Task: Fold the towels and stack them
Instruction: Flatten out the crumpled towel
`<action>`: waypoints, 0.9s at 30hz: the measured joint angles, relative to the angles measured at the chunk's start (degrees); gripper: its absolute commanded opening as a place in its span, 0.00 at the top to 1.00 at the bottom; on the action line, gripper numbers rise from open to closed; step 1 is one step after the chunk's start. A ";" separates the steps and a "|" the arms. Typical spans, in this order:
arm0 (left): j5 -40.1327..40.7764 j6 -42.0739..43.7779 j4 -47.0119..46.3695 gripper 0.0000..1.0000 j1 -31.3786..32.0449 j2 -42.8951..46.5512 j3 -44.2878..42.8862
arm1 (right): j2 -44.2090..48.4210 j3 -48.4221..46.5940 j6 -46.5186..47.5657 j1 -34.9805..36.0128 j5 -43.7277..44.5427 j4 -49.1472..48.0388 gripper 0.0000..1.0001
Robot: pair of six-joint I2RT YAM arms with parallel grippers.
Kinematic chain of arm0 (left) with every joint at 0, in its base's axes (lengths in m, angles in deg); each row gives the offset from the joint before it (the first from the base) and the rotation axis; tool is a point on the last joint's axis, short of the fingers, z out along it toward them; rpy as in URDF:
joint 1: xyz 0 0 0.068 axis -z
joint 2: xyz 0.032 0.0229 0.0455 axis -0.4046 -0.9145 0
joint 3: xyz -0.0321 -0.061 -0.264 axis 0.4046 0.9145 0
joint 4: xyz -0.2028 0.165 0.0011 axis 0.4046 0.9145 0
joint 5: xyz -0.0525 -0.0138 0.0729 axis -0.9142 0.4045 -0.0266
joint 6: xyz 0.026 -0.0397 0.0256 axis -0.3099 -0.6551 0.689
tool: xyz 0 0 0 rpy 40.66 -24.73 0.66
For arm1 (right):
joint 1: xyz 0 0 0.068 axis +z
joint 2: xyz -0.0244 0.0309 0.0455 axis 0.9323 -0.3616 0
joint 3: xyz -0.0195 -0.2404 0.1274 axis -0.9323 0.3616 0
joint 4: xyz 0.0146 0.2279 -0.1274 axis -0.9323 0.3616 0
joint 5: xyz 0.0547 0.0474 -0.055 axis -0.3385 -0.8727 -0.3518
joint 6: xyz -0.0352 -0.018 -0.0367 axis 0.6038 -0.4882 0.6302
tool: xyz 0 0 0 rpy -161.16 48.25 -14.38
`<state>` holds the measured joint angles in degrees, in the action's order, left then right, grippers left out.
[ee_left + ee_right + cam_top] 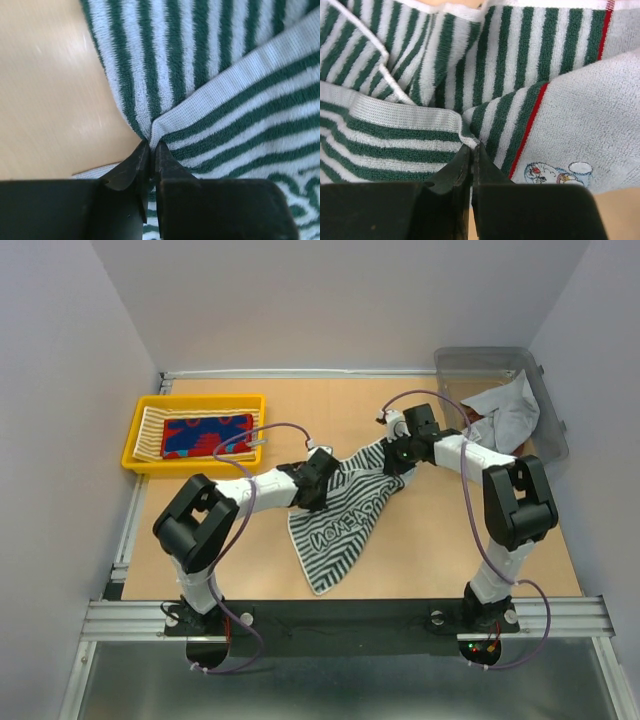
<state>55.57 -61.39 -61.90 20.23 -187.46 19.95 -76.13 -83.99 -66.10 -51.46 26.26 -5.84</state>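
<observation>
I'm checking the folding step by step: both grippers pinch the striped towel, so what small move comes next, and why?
Probably lift both pinched edges slightly and draw them apart. The left gripper and right gripper are each shut on the striped towel, which lies creased and folded over on the table, so it needs spreading first.

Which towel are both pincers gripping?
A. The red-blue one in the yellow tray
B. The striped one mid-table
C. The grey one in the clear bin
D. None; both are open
B: each wrist view shows its own pincer, the left pincer and the right pincer, pinched shut on a fold of the striped towel.
</observation>
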 measured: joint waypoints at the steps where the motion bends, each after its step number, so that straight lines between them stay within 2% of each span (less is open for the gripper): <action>1: 1.01 1.11 1.03 0.88 -0.22 -1.40 -1.97 | 0.85 0.61 -1.42 0.00 1.64 0.07 0.99; 5: 6.97 5.95 4.50 0.77 -2.16 -8.39 -11.63 | 6.08 3.91 -9.31 0.00 8.98 -0.17 1.00; 8: 10.97 8.74 6.16 0.54 -3.52 -11.10 -16.09 | 11.26 7.74 -15.15 0.00 13.44 -0.13 1.00; 9: 11.93 9.31 6.84 0.42 -3.78 -11.17 -16.81 | 12.46 8.85 -16.57 0.00 14.38 -0.24 0.99; 13: 13.16 9.62 8.07 0.29 -4.50 -8.22 -16.35 | 16.90 12.72 -20.44 0.15 16.06 -0.13 0.99; 20: 10.49 5.27 5.11 0.29 -9.70 7.17 -7.10 | 18.99 13.86 -21.51 0.26 15.85 -0.20 1.00; 23: 8.61 3.61 2.64 0.29 -12.87 8.39 -4.92 | 19.17 13.97 -21.46 0.28 15.23 -0.57 1.00; 27: 6.25 1.68 0.57 0.29 -13.94 4.94 -3.72 | 19.17 14.49 -21.42 0.31 14.12 -0.68 1.00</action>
<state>61.83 -59.71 -61.33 6.28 -182.52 16.24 -56.96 -69.50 -87.52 -51.15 40.37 -6.52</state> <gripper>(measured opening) 0.706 0.036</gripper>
